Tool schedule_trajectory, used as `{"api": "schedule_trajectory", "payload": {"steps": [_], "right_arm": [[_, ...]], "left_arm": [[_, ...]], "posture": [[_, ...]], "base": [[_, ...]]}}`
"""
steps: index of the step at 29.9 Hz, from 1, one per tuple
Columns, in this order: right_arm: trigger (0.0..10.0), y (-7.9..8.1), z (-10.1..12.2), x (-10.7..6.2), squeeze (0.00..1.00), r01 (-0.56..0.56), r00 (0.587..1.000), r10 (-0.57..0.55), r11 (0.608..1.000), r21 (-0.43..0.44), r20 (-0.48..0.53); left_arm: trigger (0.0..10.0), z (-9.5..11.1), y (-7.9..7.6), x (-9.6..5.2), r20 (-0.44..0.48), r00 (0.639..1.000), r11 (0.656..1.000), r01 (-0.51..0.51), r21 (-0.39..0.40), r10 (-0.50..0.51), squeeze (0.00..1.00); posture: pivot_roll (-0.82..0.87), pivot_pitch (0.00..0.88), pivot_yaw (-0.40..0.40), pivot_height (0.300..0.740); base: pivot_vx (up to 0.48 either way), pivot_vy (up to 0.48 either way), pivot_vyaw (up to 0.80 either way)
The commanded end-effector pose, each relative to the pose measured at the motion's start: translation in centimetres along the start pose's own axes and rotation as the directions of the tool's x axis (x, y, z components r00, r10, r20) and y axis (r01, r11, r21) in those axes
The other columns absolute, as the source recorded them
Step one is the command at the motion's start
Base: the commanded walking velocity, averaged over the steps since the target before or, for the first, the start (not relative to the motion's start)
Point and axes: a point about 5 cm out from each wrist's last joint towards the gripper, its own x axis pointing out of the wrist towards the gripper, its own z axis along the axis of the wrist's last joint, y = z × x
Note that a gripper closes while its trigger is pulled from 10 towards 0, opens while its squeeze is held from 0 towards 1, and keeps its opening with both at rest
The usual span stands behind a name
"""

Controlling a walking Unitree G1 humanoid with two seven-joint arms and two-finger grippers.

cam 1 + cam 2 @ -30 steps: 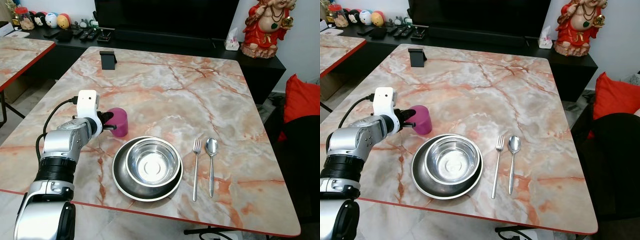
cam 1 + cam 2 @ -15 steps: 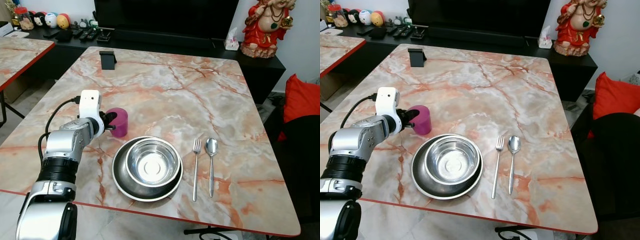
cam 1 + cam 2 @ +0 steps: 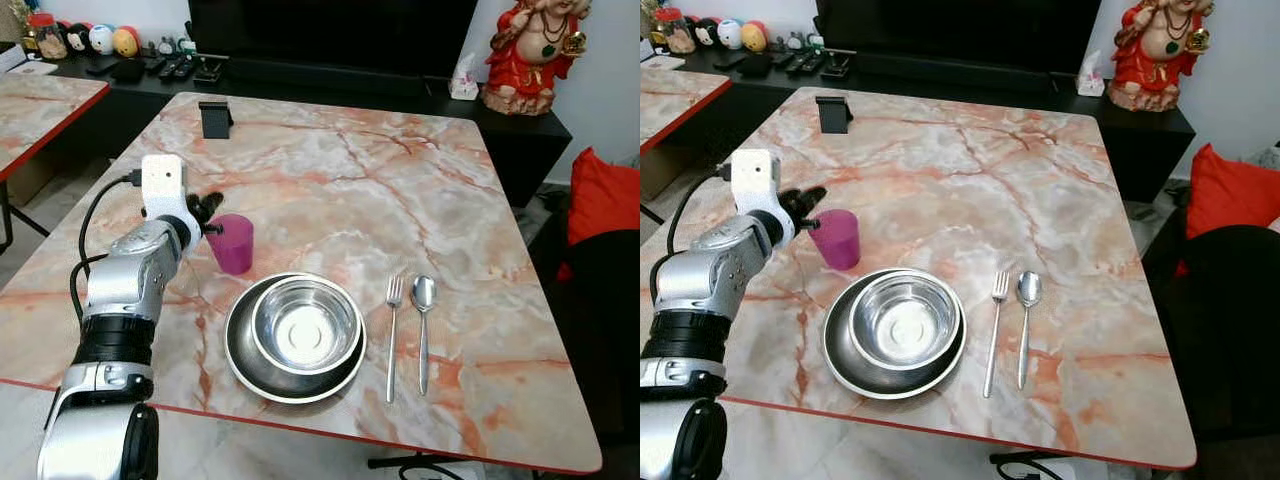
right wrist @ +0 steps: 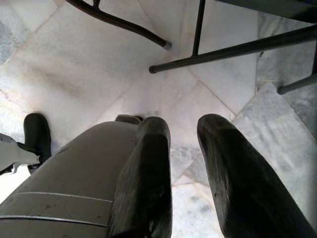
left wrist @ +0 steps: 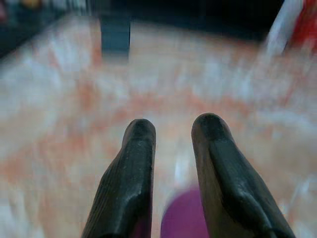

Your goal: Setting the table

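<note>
Our left tool hovers, fingers apart, just above the purple cup on the desk; light, rigid plastic, we judge, best gripped mid-wall.

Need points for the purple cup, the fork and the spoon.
purple cup (image 3: 232, 246), left eye view, on its side wall.
fork (image 3: 392, 340), left eye view, midway along its handle.
spoon (image 3: 1028, 288), right eye view, on its bowl.
</note>
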Motion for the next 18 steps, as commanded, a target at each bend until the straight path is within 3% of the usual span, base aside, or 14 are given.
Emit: {"api": "schedule_trajectory", "payload": {"steps": [1,6,8,15,18], "right_arm": [[10.0,-0.4,-0.3,-0.1,0.00,0.012,1.000,-0.012,1.000,0.007,-0.005],[10.0,-0.4,-0.3,-0.1,0.00,0.015,1.000,-0.015,1.000,0.012,0.004],[10.0,-0.4,-0.3,-0.1,0.00,0.017,1.000,-0.017,1.000,0.013,0.005],[10.0,-0.6,-0.4,-0.2,0.00,0.027,1.000,-0.027,0.999,0.018,0.004],[10.0,-0.7,-0.5,-0.2,0.00,0.040,0.999,-0.040,0.998,0.043,0.011]], "left_arm": [[10.0,1.4,-0.2,-0.5,0.122,0.992,0.999,0.002,0.043,-0.007,0.00],[10.0,0.6,0.0,-2.4,0.264,0.963,0.966,-0.119,0.229,0.056,0.00],[10.0,-0.1,-0.1,-3.3,0.306,0.949,0.953,-0.164,0.256,0.081,0.00],[10.0,-1.8,-0.8,-4.8,0.349,0.930,0.962,-0.192,0.192,0.116,0.00],[10.0,-2.2,-1.3,-5.0,0.353,0.928,0.969,-0.184,0.163,0.117,0.00]], "posture": [[0.08,0.000,-0.067,0.740],[0.08,0.000,-0.068,0.740],[0.08,0.000,-0.070,0.740],[0.08,0.000,-0.077,0.740],[0.08,0.000,-0.079,0.740]], "base": [[0.000,0.000,0.00],[0.000,0.000,0.00],[0.000,0.000,0.00],[0.000,0.000,0.00],[0.000,0.302,0.00]]}}
